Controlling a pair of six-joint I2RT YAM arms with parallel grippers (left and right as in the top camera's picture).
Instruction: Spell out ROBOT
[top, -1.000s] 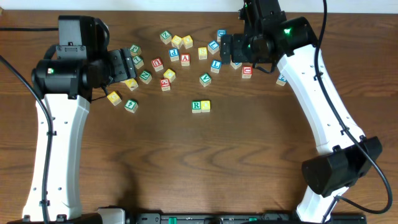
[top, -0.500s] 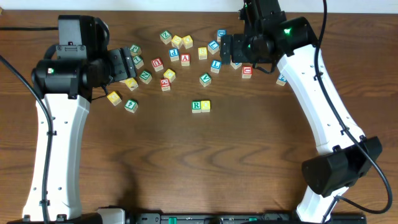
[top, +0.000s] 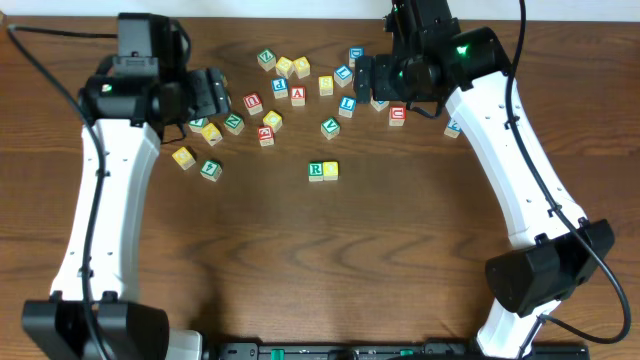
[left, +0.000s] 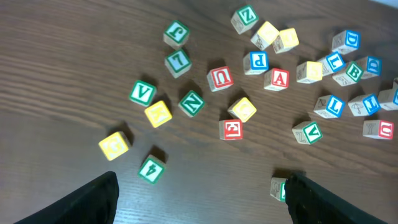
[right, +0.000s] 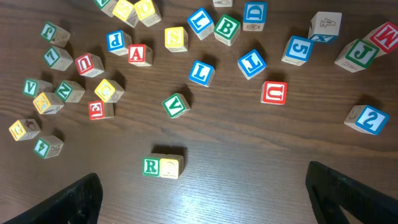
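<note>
R block (top: 316, 170) sits out on its own near the middle of the dark wooden table (top: 300, 260), green letter up. A yellow block (top: 330, 170) is pressed against its side, its letter too faint to read. Beyond that pair, toward the far edge, lies the loose scatter of letter blocks: a red A (top: 298, 95) in the thick of it, a green B (right: 227, 28) further along, all well apart from the pair. A pale strip (top: 250, 8) runs behind the table's far edge.

The left gripper (left: 202, 180) hangs above the left side of the scatter, jaws spread wide, nothing between them and touching nothing. The right gripper (right: 202, 173) is up over the right side of the scatter, also spread wide, empty and clear of every block.
</note>
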